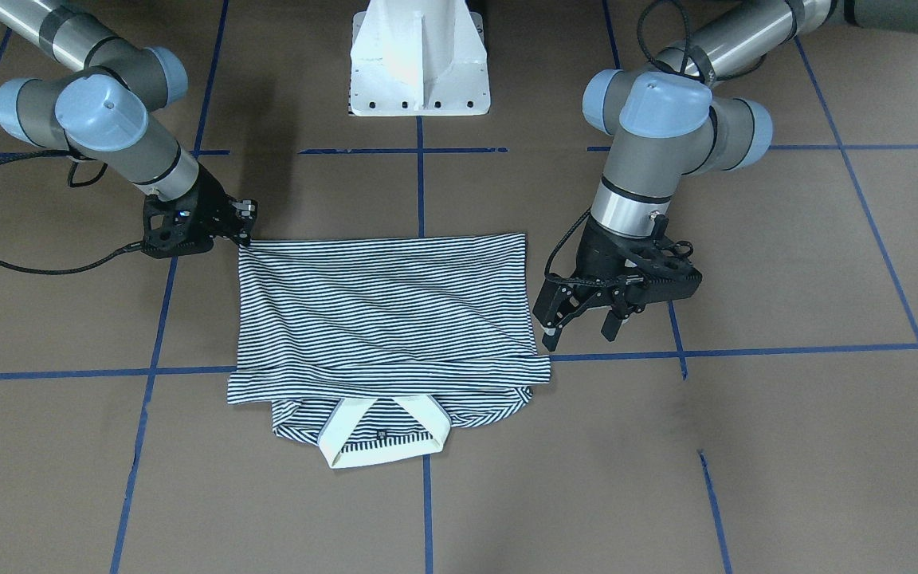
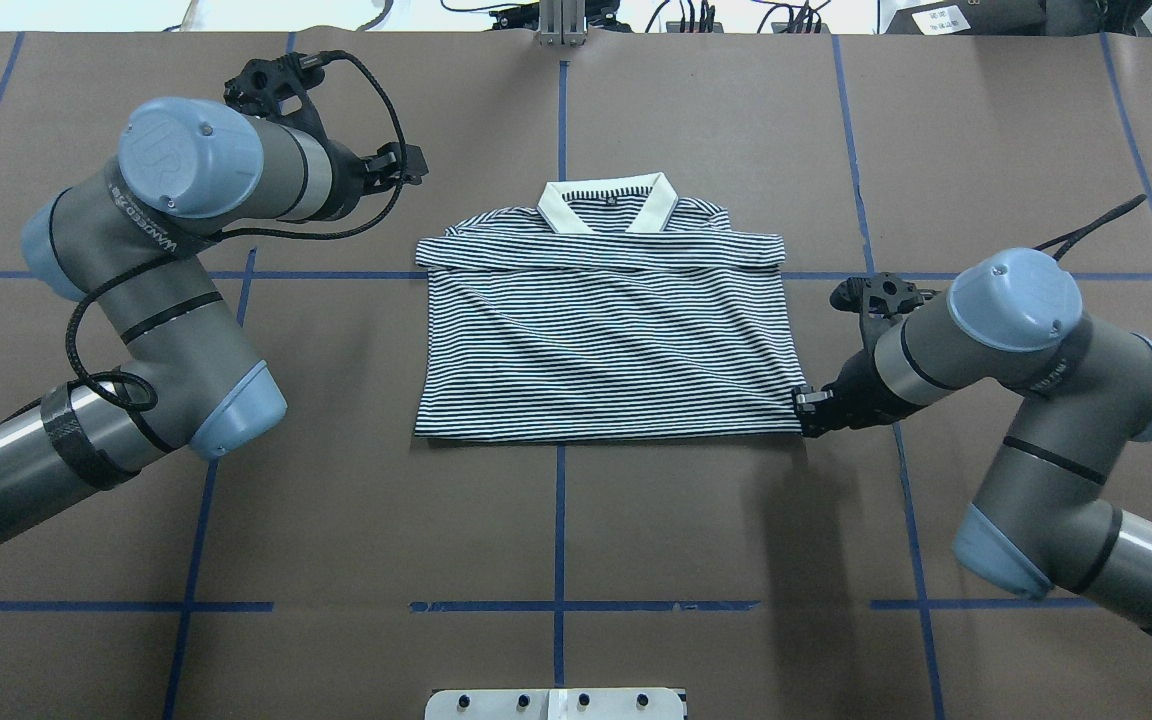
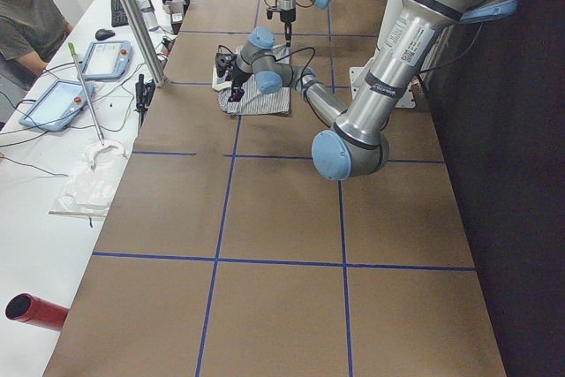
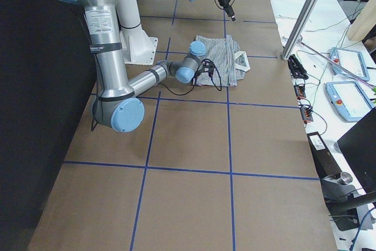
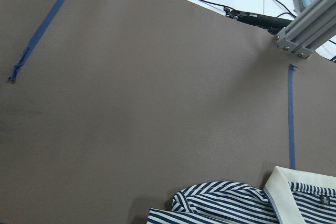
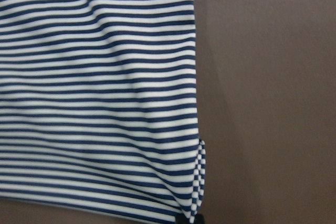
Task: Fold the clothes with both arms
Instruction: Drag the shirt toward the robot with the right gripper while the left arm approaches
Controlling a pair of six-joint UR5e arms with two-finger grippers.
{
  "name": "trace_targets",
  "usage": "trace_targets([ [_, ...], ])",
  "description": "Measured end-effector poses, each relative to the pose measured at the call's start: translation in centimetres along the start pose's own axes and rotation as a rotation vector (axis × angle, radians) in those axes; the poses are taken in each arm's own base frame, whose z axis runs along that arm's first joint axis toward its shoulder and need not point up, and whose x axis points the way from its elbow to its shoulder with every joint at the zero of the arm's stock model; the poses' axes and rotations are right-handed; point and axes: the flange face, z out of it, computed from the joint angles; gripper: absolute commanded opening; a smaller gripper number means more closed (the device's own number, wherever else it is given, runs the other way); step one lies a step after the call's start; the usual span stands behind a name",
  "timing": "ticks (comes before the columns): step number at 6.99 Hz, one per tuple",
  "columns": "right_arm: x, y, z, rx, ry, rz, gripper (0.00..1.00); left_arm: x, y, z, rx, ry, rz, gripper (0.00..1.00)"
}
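When read against a clock face on the overhead view, found shirt flat at table centre, folded over once, no sleeve sticking out sideways. Found right gripper low at shirt's 4 o'clock corner, clenched on that corner; backed by its wrist view, with cloth tenting up toward frame's bottom edge. Found left gripper released, jaws spread, raised clear of table off shirt's 10 o'clock shoulder, touching nothing.

Risks, judged only. Expect skew from any pull with one corner held: no hold at 8 o'clock corner, so likely to swing shirt round its free side and drag it across table rather than fold it. Suspect pinch of taking top layer alone; would peel layers apart and undo fold. Cannot tell layer count in pinch from any view. Expect rumpling at collar if carrying corner too low over it. Watch diagonal wrinkles across upper layer; likely to set as creases under next fold. Advise bringing left gripper down to 8 o'clock corner before any lift, and matching height and pace on both sides.

Orientation: collar toward 12 o'clock, away from robot; folded edge toward 6 o'clock, nearest robot. Long axis 9-to-3, across table, shirt wider than deep as folded.
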Motion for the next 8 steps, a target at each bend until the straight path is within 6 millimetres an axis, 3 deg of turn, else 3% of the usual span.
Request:
trace_targets([
  [2, 1.7, 11.5, -1.5, -0.139, 0.014, 0.067, 0.0, 0.3, 0.4, -0.4, -0.003, 0.01, 0.003, 0.99],
  [4, 0.2, 21.0, -0.9, -0.265, 0.06, 0.16, 0.99, 1.1, 1.9, -0.6, -0.02, 0.025, -0.023, 0.99],
  [5, -0.8, 23.3, -1.1, -0.276, 0.062, 0.187, 1.0, 1.8, 3.1, -1.0, -0.036, 0.041, -0.032, 0.99],
  [6, -1.3, 22.9, -1.9, -0.253, 0.045, 0.209, 1.0, 2.6, 4.8, -1.6, -0.079, 0.055, -0.045, 0.99],
  [7, -1.5, 20.3, -3.3, -0.192, 0.013, 0.237, 1.0, 3.4, 7.7, -1.9, -0.159, 0.059, -0.091, 0.95],
  [8, -1.6, 16.6, -5.1, -0.112, -0.031, 0.239, 1.0, 4.2, 12.4, -1.8, -0.246, 0.049, -0.168, 0.93],
])
